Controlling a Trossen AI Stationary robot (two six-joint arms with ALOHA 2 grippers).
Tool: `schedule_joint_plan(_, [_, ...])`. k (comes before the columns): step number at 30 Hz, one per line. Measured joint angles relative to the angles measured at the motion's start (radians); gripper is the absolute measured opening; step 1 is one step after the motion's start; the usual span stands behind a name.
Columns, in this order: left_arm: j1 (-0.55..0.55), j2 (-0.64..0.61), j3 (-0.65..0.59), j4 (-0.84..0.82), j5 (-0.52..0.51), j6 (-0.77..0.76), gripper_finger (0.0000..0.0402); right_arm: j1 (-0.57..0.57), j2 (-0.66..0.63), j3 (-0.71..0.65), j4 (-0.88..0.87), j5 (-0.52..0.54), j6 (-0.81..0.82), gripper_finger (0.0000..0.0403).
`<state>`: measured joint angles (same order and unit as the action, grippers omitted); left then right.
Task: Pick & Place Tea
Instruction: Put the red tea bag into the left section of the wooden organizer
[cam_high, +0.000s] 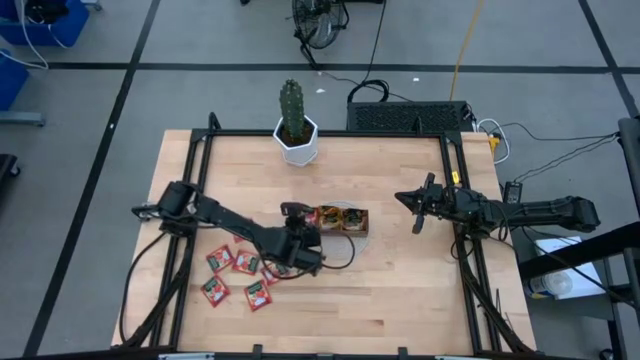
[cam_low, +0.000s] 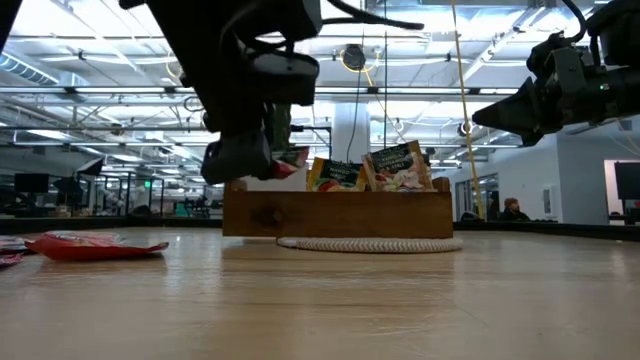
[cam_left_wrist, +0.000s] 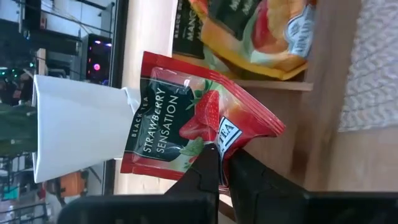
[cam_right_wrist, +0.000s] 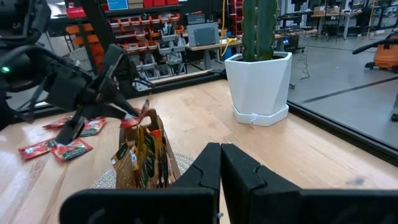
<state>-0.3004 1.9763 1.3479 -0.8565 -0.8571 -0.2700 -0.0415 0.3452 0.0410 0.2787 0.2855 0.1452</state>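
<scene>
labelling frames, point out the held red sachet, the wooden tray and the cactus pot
red sachet (cam_left_wrist: 186, 124): left wrist view, middle of its printed face
tray (cam_low: 335, 212): low view, front wall
cactus pot (cam_high: 298, 143): high view, white rim

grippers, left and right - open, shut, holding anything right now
Left gripper: shut on a red tea sachet, beside the wooden tray.
Right gripper: shut, holding nothing, off to the table's right.

A green cactus (cam_high: 291, 104) stands upright in a white faceted pot (cam_high: 298, 142) near the far edge of the light wooden surface (cam_high: 400, 280). A pale woven round mat (cam_low: 370, 243) lies flat on the surface. Beyond the far edge, a black box with a grille top (cam_high: 408, 117) sits on the grey floor, with cables (cam_high: 540, 155) trailing to its right.
</scene>
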Motion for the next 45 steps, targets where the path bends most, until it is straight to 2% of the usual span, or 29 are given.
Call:
schedule_joint_plan(3, [0.018, 0.002, 0.0, -0.005, 0.022, -0.001, 0.0028, 0.0, 0.0, 0.0, 0.0, 0.0, 0.0, 0.0])
schedule_joint_plan(11, [0.075, 0.001, 0.0, -0.006, 0.133, -0.03, 0.0119, 0.0, 0.0, 0.0, 0.0, 0.0, 0.0, 0.0])
schedule_joint_plan(19, [0.08, 0.001, 0.0, -0.006, 0.142, -0.046, 0.017, 0.0, 0.0, 0.0, 0.0, 0.0, 0.0, 0.0])
schedule_joint_plan(27, [0.063, 0.001, 0.0, -0.006, 0.141, -0.039, 0.0196, 0.0, 0.0, 0.0, 0.0, 0.0, 0.0, 0.0])
schedule_joint_plan(39, [0.064, 0.0, 0.0, -0.006, 0.126, -0.02, 0.021, 0.0, 0.0, 0.0, 0.0, 0.0, 0.0, 0.0])
schedule_joint_plan(45, [0.059, -0.047, 0.0, -0.007, 0.1, -0.013, 0.0235, 0.0, 0.0, 0.0, 0.0, 0.0, 0.0, 0.0])
